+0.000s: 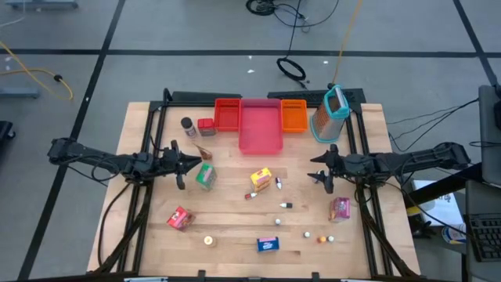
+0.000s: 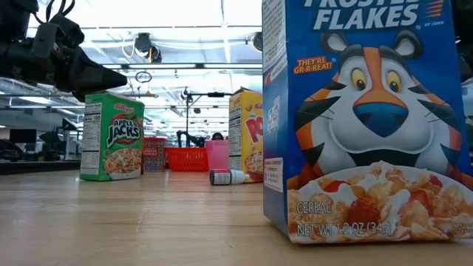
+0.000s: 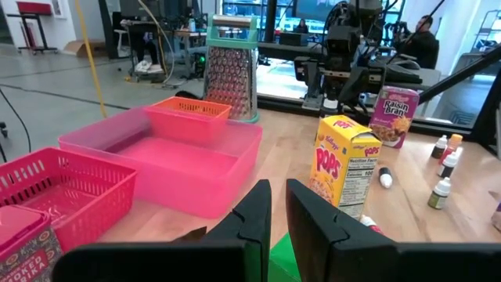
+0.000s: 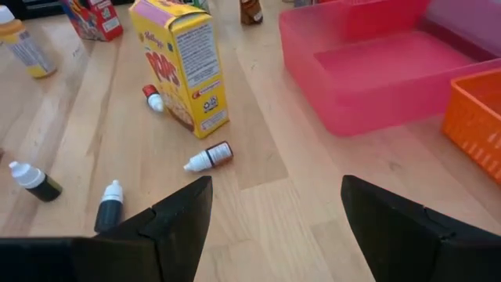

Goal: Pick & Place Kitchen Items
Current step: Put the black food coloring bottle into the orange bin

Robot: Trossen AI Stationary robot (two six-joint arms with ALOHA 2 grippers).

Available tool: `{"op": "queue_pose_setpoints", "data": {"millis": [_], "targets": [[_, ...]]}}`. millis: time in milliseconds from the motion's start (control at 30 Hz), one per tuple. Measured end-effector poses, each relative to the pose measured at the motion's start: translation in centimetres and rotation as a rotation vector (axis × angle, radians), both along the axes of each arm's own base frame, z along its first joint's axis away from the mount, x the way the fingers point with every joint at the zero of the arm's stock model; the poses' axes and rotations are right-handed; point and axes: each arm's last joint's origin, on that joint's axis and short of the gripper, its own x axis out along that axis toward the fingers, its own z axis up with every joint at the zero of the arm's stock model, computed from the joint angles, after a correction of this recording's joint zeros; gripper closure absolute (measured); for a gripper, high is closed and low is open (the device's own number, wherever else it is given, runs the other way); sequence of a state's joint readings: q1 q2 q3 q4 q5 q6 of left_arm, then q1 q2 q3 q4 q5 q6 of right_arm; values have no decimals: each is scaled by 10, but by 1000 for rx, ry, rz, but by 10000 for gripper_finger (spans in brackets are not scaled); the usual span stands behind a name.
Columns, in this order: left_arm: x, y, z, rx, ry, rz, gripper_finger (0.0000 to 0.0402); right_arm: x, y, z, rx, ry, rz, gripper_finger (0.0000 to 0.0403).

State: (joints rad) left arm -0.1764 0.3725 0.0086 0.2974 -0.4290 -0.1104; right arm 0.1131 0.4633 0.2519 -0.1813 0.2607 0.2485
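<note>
My left gripper (image 1: 186, 165) is shut and hovers level just above the green Apple Jacks box (image 1: 206, 175), which stands upright on the table; in the low view its tip (image 2: 118, 77) is clear of the box top (image 2: 112, 100). My right gripper (image 4: 274, 215) is open and empty, tilted down over bare wood at the table's right (image 1: 322, 174). Ahead of it stands the yellow Pops box (image 4: 184, 63), with small bottles (image 4: 210, 157) lying around it. A blue Frosted Flakes box (image 1: 268, 244) stands near the front edge, and a Raisin Bran box (image 1: 339, 208) at the right.
A red basket (image 1: 227, 113), a pink tray (image 1: 260, 125) and an orange basket (image 1: 293, 115) sit at the far edge, with a metal grater (image 1: 330, 113) to their right. A dark-capped shaker (image 1: 188, 125) and a red box (image 1: 179, 218) stand at the left.
</note>
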Motion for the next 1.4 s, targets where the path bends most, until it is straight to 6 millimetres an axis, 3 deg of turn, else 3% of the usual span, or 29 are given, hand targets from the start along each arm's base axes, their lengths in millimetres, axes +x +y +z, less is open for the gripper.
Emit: {"op": "queue_pose_setpoints", "data": {"millis": [300, 500, 733, 1033, 1300, 1400], "targets": [[0, 0, 0, -7, -2, 0, 362, -4, 0, -7, 30, 71, -22, 124], [0, 0, 0, -7, -2, 0, 362, -8, -1, -30, 67, 129, -48, 124], [0, 0, 0, -3, -1, 0, 362, -5, -1, -36, 79, 35, -42, 128], [0, 0, 0, -3, -1, 0, 362, -4, 0, -41, 80, 81, -19, 191], [0, 0, 0, -3, -1, 0, 362, -1, 1, -42, 74, 74, -15, 283], [0, 0, 0, -2, -1, 0, 362, 0, 1, -42, 65, 62, -9, 287]]}}
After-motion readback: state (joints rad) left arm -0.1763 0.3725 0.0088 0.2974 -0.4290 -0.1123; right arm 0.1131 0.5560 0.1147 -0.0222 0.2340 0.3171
